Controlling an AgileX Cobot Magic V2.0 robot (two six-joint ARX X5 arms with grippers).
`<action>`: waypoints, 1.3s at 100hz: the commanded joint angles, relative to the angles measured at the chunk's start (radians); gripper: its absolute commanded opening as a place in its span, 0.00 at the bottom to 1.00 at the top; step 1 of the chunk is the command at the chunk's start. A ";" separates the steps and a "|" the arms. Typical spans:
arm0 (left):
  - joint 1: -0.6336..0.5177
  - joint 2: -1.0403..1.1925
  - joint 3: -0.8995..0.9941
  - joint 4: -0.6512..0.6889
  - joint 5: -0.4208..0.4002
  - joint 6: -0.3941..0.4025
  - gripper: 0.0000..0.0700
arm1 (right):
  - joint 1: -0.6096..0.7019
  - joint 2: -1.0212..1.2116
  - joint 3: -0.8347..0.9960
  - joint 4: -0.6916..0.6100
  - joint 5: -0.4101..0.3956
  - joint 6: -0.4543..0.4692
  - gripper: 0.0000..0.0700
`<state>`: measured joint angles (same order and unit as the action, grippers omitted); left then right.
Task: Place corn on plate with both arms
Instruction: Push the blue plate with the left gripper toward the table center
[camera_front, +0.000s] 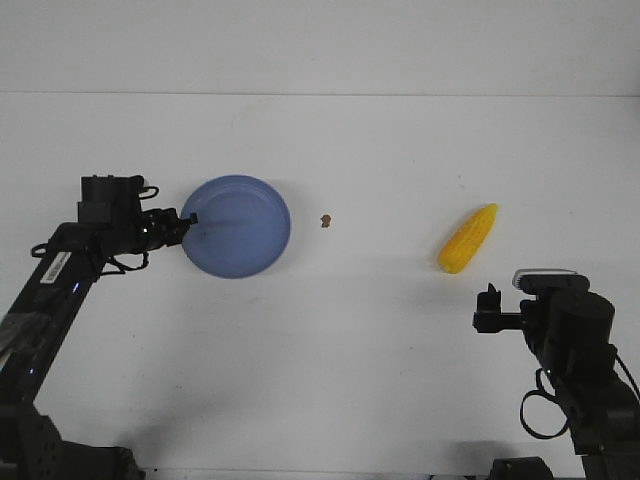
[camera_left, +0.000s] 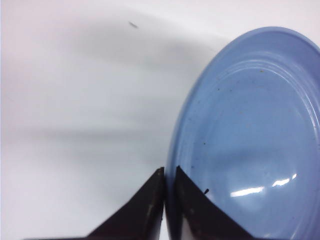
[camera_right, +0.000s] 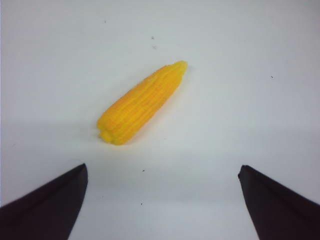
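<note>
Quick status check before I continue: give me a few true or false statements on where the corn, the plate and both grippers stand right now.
1. The corn lies on the table, off the plate. True.
2. The left gripper is shut on the plate's rim. True.
3. The right gripper holds the corn. False: it is open, with the corn lying ahead of its fingers, untouched.
4. The corn sits between the plate and the brown speck. False: the speck lies between the plate and the corn.
5. The plate carries food. False: nothing lies on it.
</note>
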<state>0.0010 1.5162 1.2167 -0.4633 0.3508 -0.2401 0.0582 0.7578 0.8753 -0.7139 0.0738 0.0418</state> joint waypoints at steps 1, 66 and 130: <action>-0.029 -0.033 -0.050 -0.003 0.014 -0.019 0.01 | 0.001 0.002 0.017 0.010 -0.002 0.011 0.91; -0.397 -0.156 -0.431 0.230 0.013 -0.162 0.02 | 0.001 0.002 0.017 0.010 -0.002 0.016 0.91; -0.460 -0.114 -0.432 0.270 0.012 -0.173 0.89 | 0.001 0.002 0.017 0.010 -0.002 0.018 0.91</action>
<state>-0.4561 1.4158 0.7803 -0.2096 0.3668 -0.4103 0.0582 0.7578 0.8753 -0.7139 0.0738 0.0494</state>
